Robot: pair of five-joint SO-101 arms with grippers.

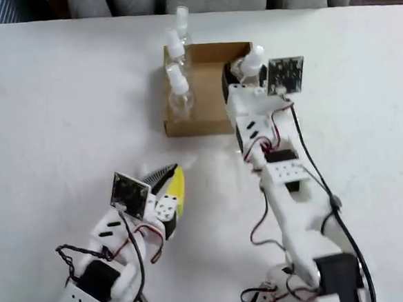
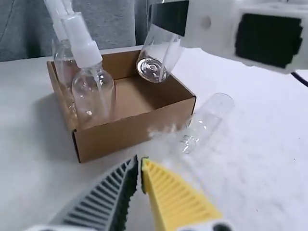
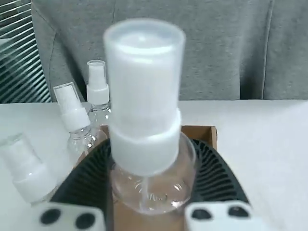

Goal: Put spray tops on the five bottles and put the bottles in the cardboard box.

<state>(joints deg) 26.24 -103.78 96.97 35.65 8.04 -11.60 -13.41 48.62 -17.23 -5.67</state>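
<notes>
Toward the near edge of the white table [image 1: 62,133], left of its middle, the left arm's grey-and-yellow gripper [image 2: 139,163] hangs low with its jaws pressed together on nothing. Just beyond it, a clear plastic bottle without a top [image 2: 206,121] lies on its side on the table, close to the near wall of the brown cardboard box [image 2: 130,132]. Three clear bottles with white spray tops [image 1: 179,97] stand in a row along the box's left wall. Over the box's right half, the right arm's black gripper [image 3: 149,187] is clamped around a tilted clear bottle with a white spray top [image 3: 144,96].
</notes>
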